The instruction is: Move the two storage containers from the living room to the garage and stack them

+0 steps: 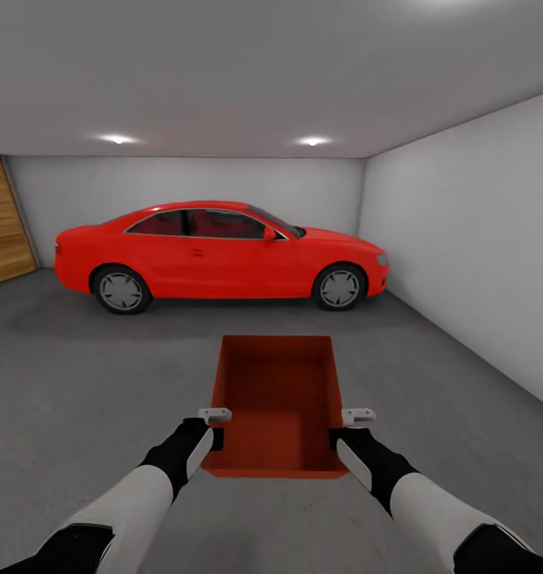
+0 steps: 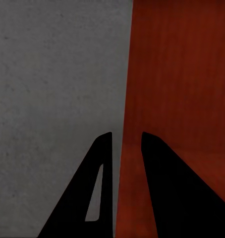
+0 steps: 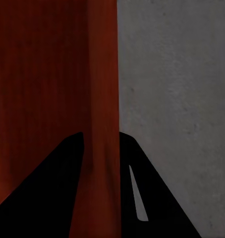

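Note:
One orange-red open-top storage container (image 1: 277, 399) is straight ahead of me, low over the garage's dark grey concrete floor (image 1: 80, 399). I cannot tell whether it touches the floor. My left gripper (image 1: 211, 437) is shut on its left side wall, and in the left wrist view the gripper (image 2: 126, 135) has one finger on each side of that wall (image 2: 123, 74). On the opposite side my right gripper (image 1: 339, 437) is shut on the right side wall, which the gripper (image 3: 100, 134) straddles in the right wrist view. The second container is out of view.
A red car (image 1: 223, 251) is parked sideways across the back of the garage. A wood-plank door wall (image 1: 4, 223) is at far left, and a plain white wall (image 1: 478, 239) runs along the right. Open concrete lies between me and the car.

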Motion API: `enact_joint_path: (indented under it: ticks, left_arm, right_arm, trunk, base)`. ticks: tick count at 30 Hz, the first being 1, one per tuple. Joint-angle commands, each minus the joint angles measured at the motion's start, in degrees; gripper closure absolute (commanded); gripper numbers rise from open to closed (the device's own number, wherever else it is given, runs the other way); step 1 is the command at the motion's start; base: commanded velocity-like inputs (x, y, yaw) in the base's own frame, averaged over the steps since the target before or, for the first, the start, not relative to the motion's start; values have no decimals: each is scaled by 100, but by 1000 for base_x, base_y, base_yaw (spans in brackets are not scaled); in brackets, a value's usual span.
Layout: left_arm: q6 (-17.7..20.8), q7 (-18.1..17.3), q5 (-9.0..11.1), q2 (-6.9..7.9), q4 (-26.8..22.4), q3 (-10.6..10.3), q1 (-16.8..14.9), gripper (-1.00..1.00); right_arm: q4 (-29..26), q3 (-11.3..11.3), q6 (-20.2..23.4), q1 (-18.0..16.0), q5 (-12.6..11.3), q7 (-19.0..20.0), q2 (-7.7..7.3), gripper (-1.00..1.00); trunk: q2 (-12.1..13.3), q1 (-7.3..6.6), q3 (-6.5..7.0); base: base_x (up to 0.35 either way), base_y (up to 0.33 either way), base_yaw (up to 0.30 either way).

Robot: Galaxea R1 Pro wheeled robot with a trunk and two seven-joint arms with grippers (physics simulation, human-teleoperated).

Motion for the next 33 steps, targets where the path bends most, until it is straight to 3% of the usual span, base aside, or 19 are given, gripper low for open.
enact_joint_path:
  ticks: [1, 22, 33]
  left_arm:
    - [68, 89, -168, 4, 31, -44, 3, 100]
    - [68, 82, -168, -3, 31, -44, 3, 100]
    - [68, 82, -168, -4, 31, -44, 3, 100]
  right_arm:
    - [-18, -117, 47, -15, 162, -59, -5, 100]
    - [-18, -117, 47, -15, 162, -59, -9, 100]
    - [-18, -117, 47, -15, 162, -59, -11, 100]
  trunk:
    - [-9, 5, -10]
    - [-9, 5, -10]
    - [-9, 5, -10]
  base:
    - [323, 0, 0]
    - [323, 0, -3]
    - [323, 0, -203]
